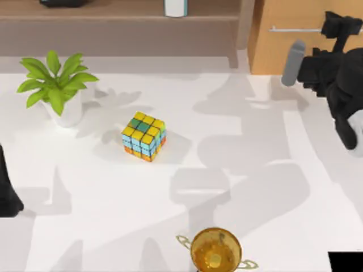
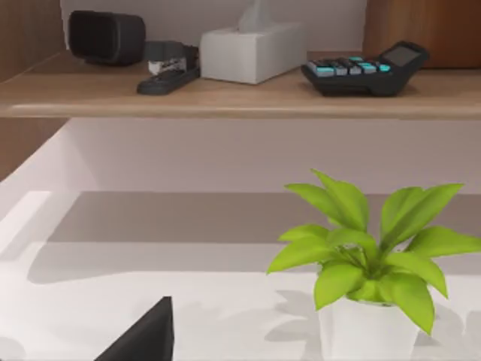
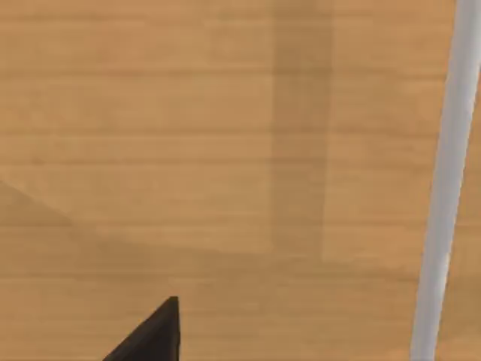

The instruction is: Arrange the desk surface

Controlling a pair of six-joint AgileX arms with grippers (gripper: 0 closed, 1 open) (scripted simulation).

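While your right arm reaches toward the far right of the desk surface (image 1: 170,187), its gripper (image 1: 342,27) sits up against the light-wood drawer front (image 1: 295,51), close to the thin silver handle bar (image 1: 295,29). From the right wrist view you see the wood panel (image 3: 188,150) close ahead and the pale handle (image 3: 443,188) running off to one side of the jaws, with 1 dark fingertip (image 3: 154,335) at the frame's edge; whether those jaws are wide or narrow you cannot tell.

Your left arm (image 1: 7,190) is parked at the table's left edge (its jaw state cannot be told either). Ahead of it stands the potted plant (image 2: 368,256) on the white top, and beyond that the brown shelf (image 2: 240,94) carrying a stapler (image 2: 167,69), a tissue box (image 2: 252,51) and a calculator (image 2: 368,69).

Well apart from both grippers, the colourful cube (image 1: 144,136) rests near the middle of the desk surface, and 1 golden trophy (image 1: 215,250) stands at its near edge.
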